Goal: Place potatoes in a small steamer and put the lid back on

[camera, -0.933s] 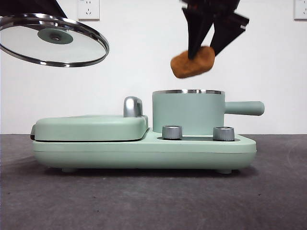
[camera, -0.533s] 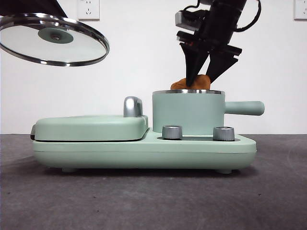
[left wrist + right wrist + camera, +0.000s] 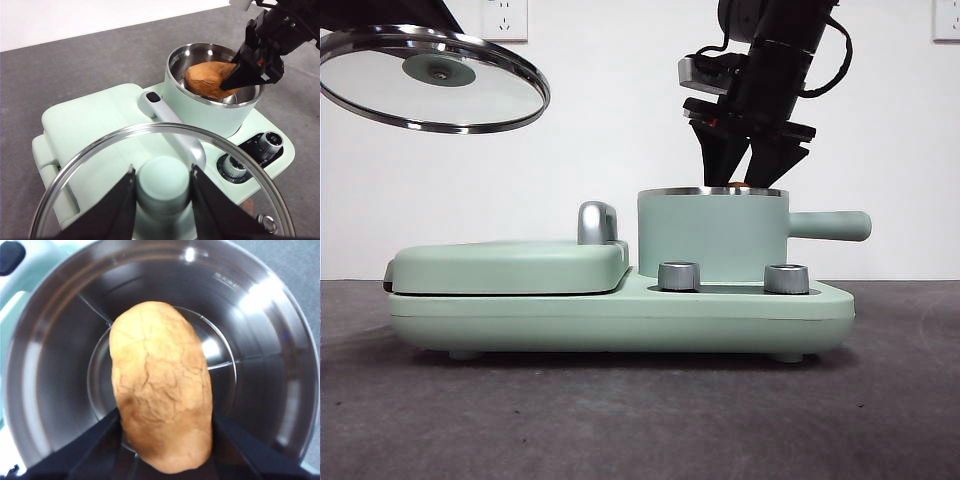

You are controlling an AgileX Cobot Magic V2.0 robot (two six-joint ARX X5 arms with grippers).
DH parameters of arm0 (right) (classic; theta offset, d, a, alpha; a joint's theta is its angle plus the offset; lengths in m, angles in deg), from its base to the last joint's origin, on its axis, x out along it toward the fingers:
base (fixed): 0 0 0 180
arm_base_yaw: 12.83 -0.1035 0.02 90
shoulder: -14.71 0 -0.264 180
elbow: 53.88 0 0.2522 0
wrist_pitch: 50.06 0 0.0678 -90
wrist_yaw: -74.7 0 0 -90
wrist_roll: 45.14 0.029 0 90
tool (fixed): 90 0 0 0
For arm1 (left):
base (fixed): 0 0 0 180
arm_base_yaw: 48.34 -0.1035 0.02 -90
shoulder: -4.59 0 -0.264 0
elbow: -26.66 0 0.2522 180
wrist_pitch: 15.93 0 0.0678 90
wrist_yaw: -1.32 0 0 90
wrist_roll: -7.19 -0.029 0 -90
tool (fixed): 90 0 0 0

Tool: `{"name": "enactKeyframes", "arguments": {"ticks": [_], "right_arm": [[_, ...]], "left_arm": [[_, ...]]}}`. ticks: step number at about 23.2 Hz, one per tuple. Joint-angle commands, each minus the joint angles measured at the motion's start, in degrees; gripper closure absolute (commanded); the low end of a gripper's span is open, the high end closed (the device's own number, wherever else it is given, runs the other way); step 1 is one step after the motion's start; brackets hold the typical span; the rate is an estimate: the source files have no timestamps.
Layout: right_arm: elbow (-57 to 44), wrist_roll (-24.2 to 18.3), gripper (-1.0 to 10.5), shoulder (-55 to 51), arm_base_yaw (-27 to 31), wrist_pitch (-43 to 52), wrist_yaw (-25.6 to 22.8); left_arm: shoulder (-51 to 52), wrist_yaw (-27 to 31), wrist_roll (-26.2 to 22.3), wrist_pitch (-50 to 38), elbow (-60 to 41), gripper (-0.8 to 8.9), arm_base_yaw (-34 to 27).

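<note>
Potato (image 3: 161, 387), orange-brown, cracked skin, gripper-held

both end effectors (image 3: 162, 200) (image 3: 165, 440) clamped; r lowered, l still held high.

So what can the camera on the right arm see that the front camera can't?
Only the right wrist view shows the whole potato between the right gripper jaws, and the steamer's shiny steel inside. Only the front view shows the lid held up high by the left gripper, the steamer's side handle and two knobs. Both show the small steamer with the right gripper reaching into its top.
</note>
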Motion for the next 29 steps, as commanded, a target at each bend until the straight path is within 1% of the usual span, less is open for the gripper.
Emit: {"name": "enactKeyframes", "arguments": {"ticks": [1,2,7,8,10,11,12,17,19,21,23,26,29], "right_arm": [[1.6,-0.3,6.7,1.4,-0.3,0.5,0.0],[1.6,-0.3,6.5,1.4,-0.3,0.6,0.0],[1.6,-0.1,6.2,0.9,-0.3,1.0,0.3],[1.6,1.0,6.2,-0.1,-0.2,0.5,0.3],[1.6,1.9,6.4,-3.1,-0.1,-0.4,1.2],[1.6,1.9,7.1,-5.5,0.2,-0.1,3.4],[1.5,2.2,7.2,-7.7,0.4,0.9,4.8],[0.5,2.2,7.2,-18.9,0.5,2.0,4.7],[-2.9,2.2,7.2,-23.6,0.4,4.0,4.7],[-9.2,2.8,7.2,-29.4,0.2,7.6,4.5],[-16.1,3.9,7.2,-34.8,0.2,11.7,4.6],[-24.5,5.1,7.2,-41.5,0.2,15.9,4.5],[-31.8,5.7,7.2,-47.5,0.1,18.5,4.5]], "left_arm": [[0.0,0.0,-0.3,-1.8,0.8,8.04,0.2],[0.0,0.0,-0.3,-1.8,0.8,8.04,0.2],[0.0,0.0,0.1,-1.9,0.8,8.05,0.2],[0.0,0.0,0.2,-2.0,0.8,8.05,0.2],[0.0,-0.1,1.6,-3.0,0.8,8.05,0.2],[0.0,-0.7,1.6,-3.2,0.8,8.05,0.2],[0.0,-0.8,1.6,-3.1,0.8,8.05,0.2],[0.0,-0.9,1.7,-3.0,0.8,8.05,0.2],[0.0,-0.9,2.0,-3.1,0.8,8.05,0.2],[0.0,-0.9,2.5,-3.3,0.8,8.05,0.2],[0.0,-0.9,2.0,-3.6,0.8,8.05,0.3],[0.0,-2.2,2.0,-4.3,0.8,8.05,0.7],[0.0,-2.3,2.0,-5.6,0.9,8.05,1.6]]}}
